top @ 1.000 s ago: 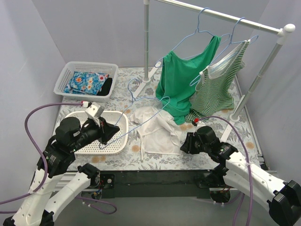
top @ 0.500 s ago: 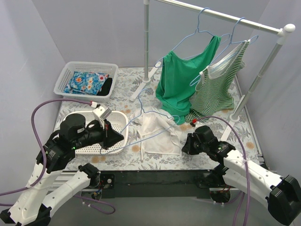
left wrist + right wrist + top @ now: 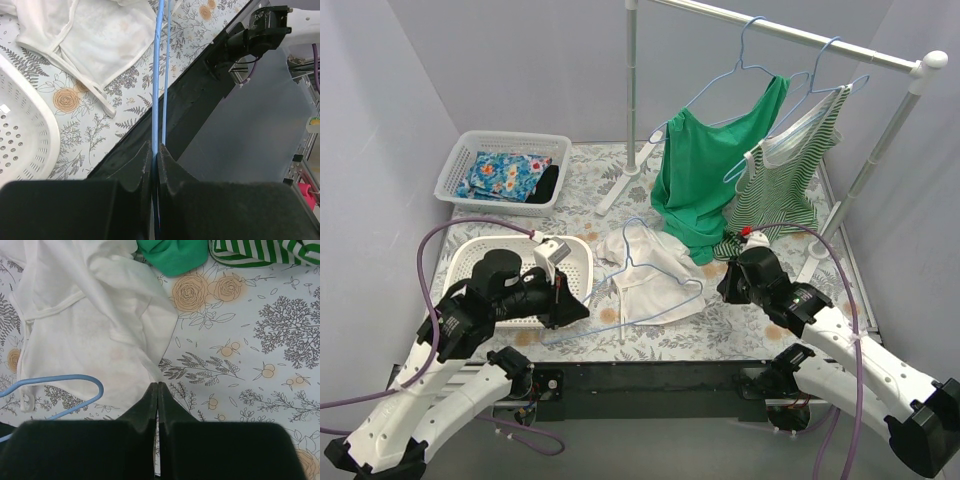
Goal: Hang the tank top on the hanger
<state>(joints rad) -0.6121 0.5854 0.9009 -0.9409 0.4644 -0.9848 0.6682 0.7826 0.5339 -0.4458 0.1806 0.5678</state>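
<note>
**Top external.** The left claw (image 3: 568,300) is clenched on the light-blue hanger (image 3: 696,286). The hanger's long axis slants from the lower left, at the claw, toward the right of centre, and its hook rises toward the top of the frame. The hanger is held above the tank top (image 3: 645,272), which is crumpled on the floral desk (image 3: 580,195) at mid-frame. The right claw (image 3: 725,285) sits just beside the tank top's right edge, jaws closed.

**Left wrist.** The left claw (image 3: 154,147) grips the hanger (image 3: 157,75) between pressed-together jaws. Two blue wires run nearly straight up the frame from the tips. The tank top (image 3: 95,40) lies at upper left, apart from the claw, with a white basket (image 3: 20,135) at the left edge.

**Right wrist.** The right claw (image 3: 158,386) is clenched, its tips at the lower right hem of the tank top (image 3: 85,320). Whether cloth is pinched cannot be told. The tank top spreads toward the upper left. A curved end of the hanger (image 3: 60,378) hovers over its lower left part. The green top (image 3: 172,252) and the striped top (image 3: 250,252) hang at the upper edge.
</note>
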